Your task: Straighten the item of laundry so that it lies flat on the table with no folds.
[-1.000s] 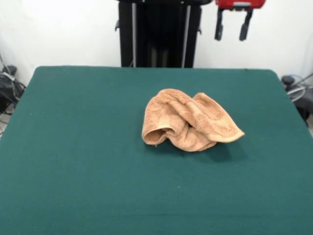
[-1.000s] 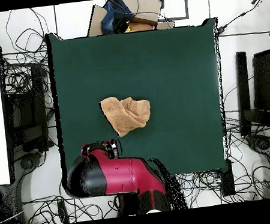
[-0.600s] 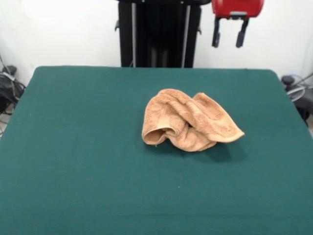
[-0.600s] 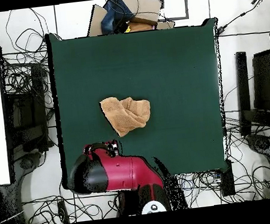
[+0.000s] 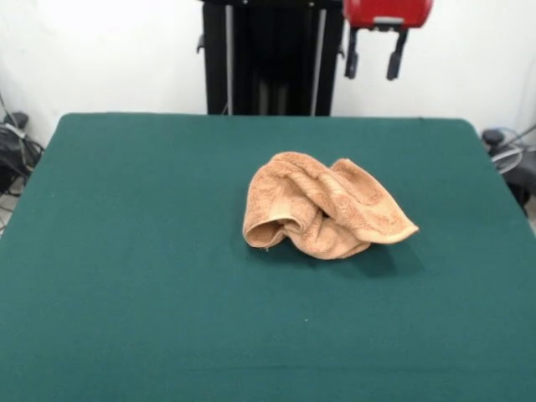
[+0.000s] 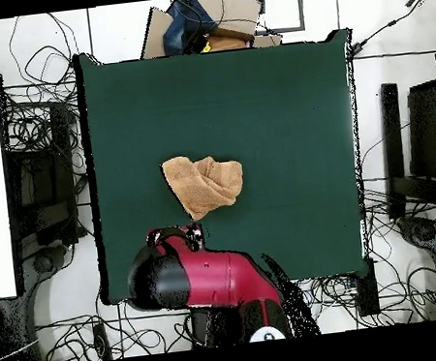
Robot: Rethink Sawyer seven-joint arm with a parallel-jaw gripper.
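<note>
The item of laundry [image 5: 322, 207], a light orange-tan towel, lies crumpled in a folded heap near the middle of the dark green table [image 5: 134, 251]. From above, the laundry [image 6: 204, 185] sits left of the table's centre [image 6: 273, 114]. My gripper [image 5: 373, 65] hangs high above the far table edge, behind the towel and apart from it. It is open, with nothing between its two black fingers. In the overhead view the gripper [image 6: 177, 237] shows at the near end of the red arm, just below the towel.
Cables and dark equipment lie on the floor beyond both side edges of the table. Boxes [image 6: 209, 22] sit past the table's far edge in the overhead view. The black pedestal [image 5: 270, 59] rises behind the table.
The gripper has drifted left across the front view and a little lower. In the overhead view the arm has shifted right. The towel has not moved.
</note>
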